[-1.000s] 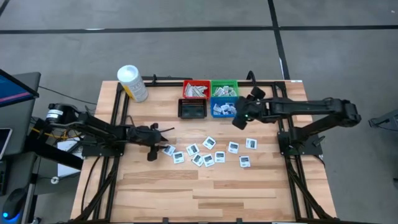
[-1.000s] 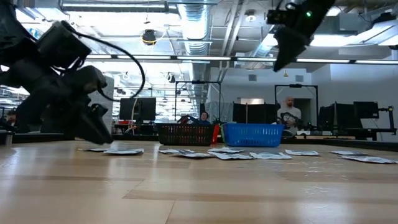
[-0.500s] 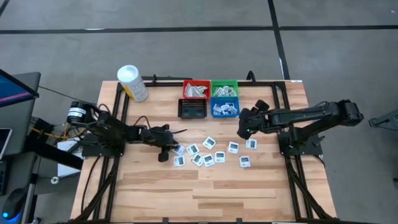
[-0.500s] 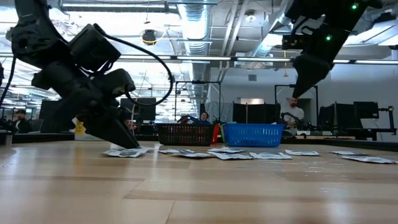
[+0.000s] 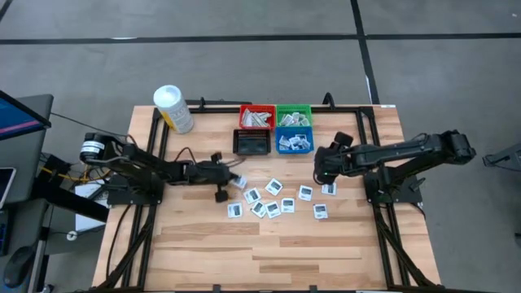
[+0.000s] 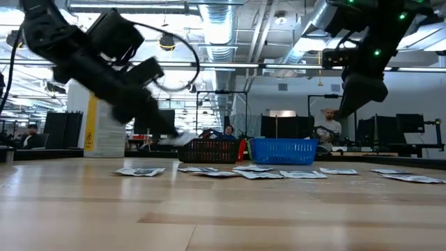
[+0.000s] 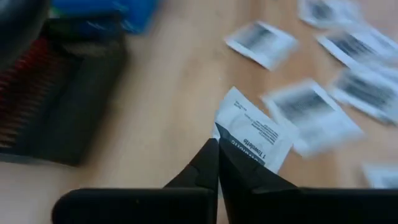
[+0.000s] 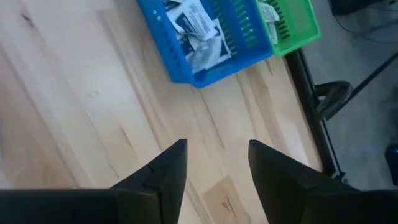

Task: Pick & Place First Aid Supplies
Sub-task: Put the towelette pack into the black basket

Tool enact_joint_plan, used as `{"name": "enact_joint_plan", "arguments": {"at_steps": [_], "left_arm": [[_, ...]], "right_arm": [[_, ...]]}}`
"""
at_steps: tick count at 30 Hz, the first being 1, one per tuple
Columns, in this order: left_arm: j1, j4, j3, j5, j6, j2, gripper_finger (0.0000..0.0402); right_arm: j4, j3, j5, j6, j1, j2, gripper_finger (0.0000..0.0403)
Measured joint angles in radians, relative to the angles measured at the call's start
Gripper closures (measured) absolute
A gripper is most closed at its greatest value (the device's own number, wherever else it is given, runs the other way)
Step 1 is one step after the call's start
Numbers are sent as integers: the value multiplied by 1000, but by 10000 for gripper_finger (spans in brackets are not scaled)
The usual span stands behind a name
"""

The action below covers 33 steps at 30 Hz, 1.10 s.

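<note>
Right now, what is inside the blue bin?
The blue bin holds several white packets with dark print, piled loosely. Whatever lies beneath that pile is covered.

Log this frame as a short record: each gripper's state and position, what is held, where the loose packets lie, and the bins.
left gripper: shut on white packet, lifted off the table near the black bin
right gripper: open, empty, above bare wood near the blue bin
loose packets: scattered flat on the table in front of the bins
bins: red bin, green bin and blue bin hold packets; black bin contents unclear
white tub: back left corner
</note>
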Motion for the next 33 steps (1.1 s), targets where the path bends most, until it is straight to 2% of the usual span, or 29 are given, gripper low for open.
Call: {"name": "enact_joint_plan", "arguments": {"at_steps": [5, 10, 14, 18, 20, 26, 33], "left_arm": [[81, 41, 62, -114, 0, -64, 394], [218, 129, 124, -126, -11, -79, 393], [324, 134, 163, -115, -66, -28, 386], [401, 139, 197, -5, -84, 63, 385], [415, 141, 220, 33, -100, 112, 385], [404, 150, 290, 39, -121, 205, 379], [392, 142, 299, 40, -168, 213, 328]], "right_arm": [[-20, 0, 1, -3, -23, 0, 242], [-23, 0, 1, -28, -29, 0, 249], [-23, 0, 1, -28, -29, 0, 254], [-23, 0, -8, -20, -25, 0, 260], [-23, 0, -10, -18, -18, 0, 262], [-29, 1, -11, 10, -13, 0, 266], [-67, 1, -11, 129, 0, 0, 257]]}}
